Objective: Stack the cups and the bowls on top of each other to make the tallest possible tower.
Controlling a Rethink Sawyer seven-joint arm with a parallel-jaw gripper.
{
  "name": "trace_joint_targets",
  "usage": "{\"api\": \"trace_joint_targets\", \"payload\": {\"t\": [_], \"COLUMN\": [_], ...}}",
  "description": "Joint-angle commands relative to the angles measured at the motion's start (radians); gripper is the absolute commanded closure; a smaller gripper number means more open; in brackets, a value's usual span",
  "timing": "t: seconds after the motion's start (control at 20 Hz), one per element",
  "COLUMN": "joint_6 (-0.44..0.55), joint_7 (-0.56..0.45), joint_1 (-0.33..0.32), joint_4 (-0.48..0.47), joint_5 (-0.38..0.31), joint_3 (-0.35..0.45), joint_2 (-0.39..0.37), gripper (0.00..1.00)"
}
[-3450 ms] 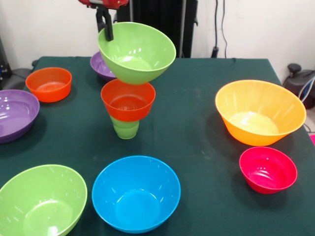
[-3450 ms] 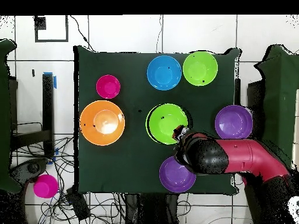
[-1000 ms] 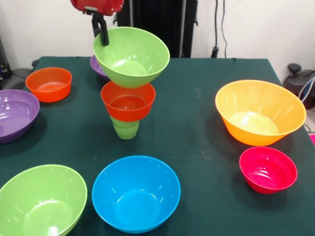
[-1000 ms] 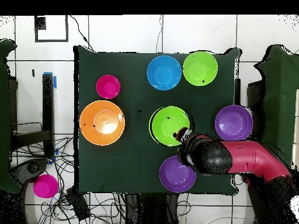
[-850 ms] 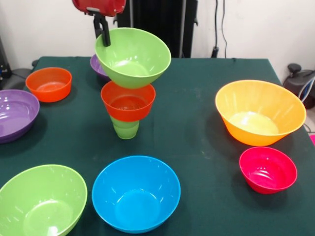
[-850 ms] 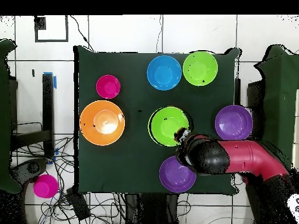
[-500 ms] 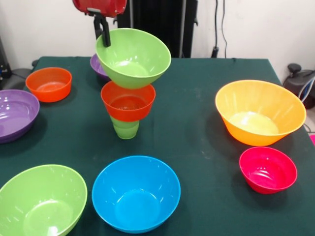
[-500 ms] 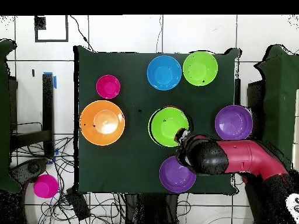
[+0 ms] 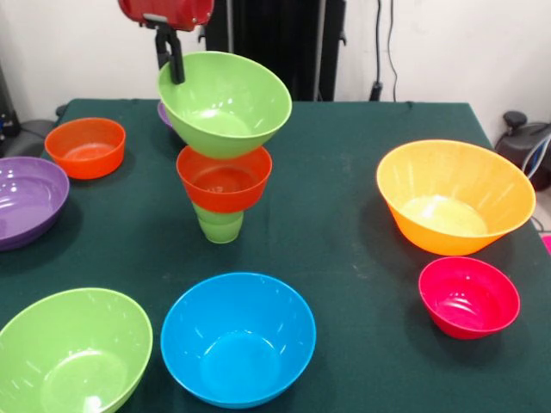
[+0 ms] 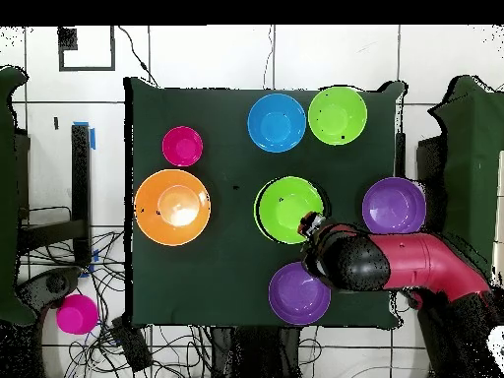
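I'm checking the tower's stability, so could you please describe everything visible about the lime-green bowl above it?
The lime-green bowl is glossy plastic, round and flaring, open side up and empty. It is held above the small orange-red bowl, tilted towards the camera in the front view. The pincer meets its far rim beneath the red arm.

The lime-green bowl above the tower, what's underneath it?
Under the lime-green bowl sits a small orange-red bowl, and below that the light-green cup on the table. The orange-red bowl's base is hidden inside the cup.
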Motion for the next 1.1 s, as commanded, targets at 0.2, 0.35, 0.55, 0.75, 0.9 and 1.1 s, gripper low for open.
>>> {"api": "trace_joint_targets", "payload": {"t": [0.2, 0.35, 0.55, 0.75, 0.9, 1.1], "joint_6": [0.014, -0.015, -0.029, -0.018, -0.009, -0.009], "joint_7": [-0.155, -0.134, -0.116, -0.071, -0.05, -0.054], "joint_1": [0.005, 0.011, 0.017, 0.038, 0.05, 0.057], "joint_4": [-0.071, -0.072, -0.064, -0.052, -0.039, -0.044], "joint_5": [-0.071, -0.089, -0.099, -0.088, -0.072, -0.074], "joint_3": [-0.007, -0.019, -0.026, -0.04, -0.046, -0.048], "joint_2": [0.077, 0.085, 0.09, 0.073, 0.06, 0.061], "gripper": [1.0, 1.0, 1.0, 1.0, 1.0, 1.0]}}
